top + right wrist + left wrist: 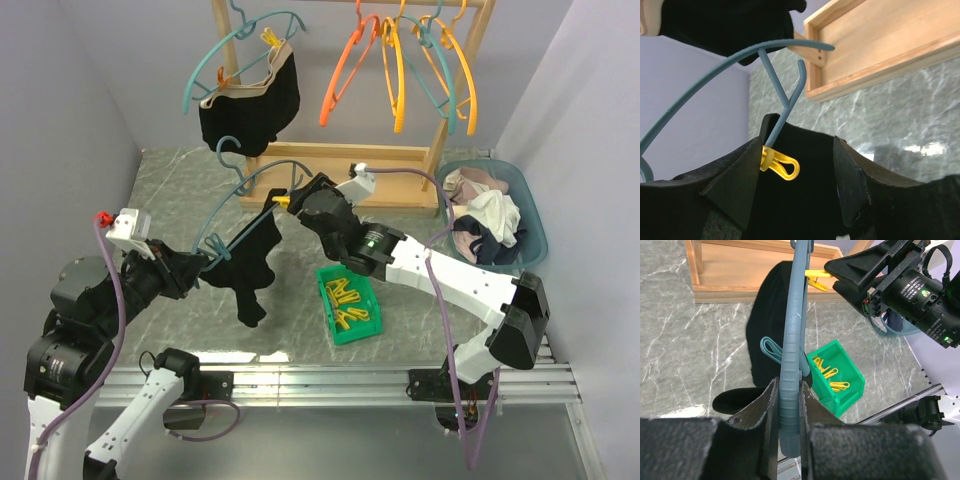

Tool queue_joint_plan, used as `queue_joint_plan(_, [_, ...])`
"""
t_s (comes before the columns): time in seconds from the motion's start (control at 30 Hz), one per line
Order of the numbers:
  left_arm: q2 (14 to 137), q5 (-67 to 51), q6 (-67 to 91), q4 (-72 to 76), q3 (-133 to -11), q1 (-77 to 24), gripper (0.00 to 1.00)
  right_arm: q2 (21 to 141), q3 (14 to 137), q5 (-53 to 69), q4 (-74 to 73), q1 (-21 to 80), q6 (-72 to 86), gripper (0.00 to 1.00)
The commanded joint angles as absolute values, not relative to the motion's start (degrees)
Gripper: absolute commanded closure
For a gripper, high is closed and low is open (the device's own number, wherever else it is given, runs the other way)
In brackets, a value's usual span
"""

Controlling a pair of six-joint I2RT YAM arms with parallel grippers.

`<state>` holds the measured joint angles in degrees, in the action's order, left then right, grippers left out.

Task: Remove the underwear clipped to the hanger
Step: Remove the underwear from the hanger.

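Clamping hanger (791, 340) with left gripper (789, 390), with jaws pressed together on the blue arm. Straddling yellow peg (782, 166) with right gripper (797, 160), with jaws spread and one finger just beside it, not yet squeezing. Holding black underwear (250, 262) in the air between both arms, hanging limp off the hanger above the table (180, 190), pinned by that peg at the end away from the left gripper. Judging the cloth as light, soft and floppy: nothing to break, likely sagging or sliding off once unpinned. Suggesting a pinch on the peg's tail end for release, then taking the cloth at the waistband close to the hanger, not at the dangling lower part. Expecting flex and twist from the thin hanger under a one-ended grip, so going gently. Noting second underwear (255, 105) on a teal hanger up on the rack (330, 160), not yet touched. Watching green bin (324, 295) with spare pegs (350, 300) just below the right arm, basket (535, 215) of clothes off to the right, and rack base close behind the hanger. Seeing one other peg, a teal one, holding the cloth near the left gripper.
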<state>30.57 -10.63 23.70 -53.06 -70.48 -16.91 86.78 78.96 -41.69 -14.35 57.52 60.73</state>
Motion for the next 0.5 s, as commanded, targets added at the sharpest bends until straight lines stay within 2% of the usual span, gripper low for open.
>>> queue_joint_plan(0.0, [29.9,-10.3,24.7,-48.5,-70.8,-16.5,0.99,83.6,77.5,-39.4,-10.5,56.4,63.2,0.36])
queue_joint_plan(0.47, [29.6,-10.1,24.4,-48.9,-71.5,-16.4,0.99,82.7,71.5,-27.7,-2.6,52.9,68.4,0.32])
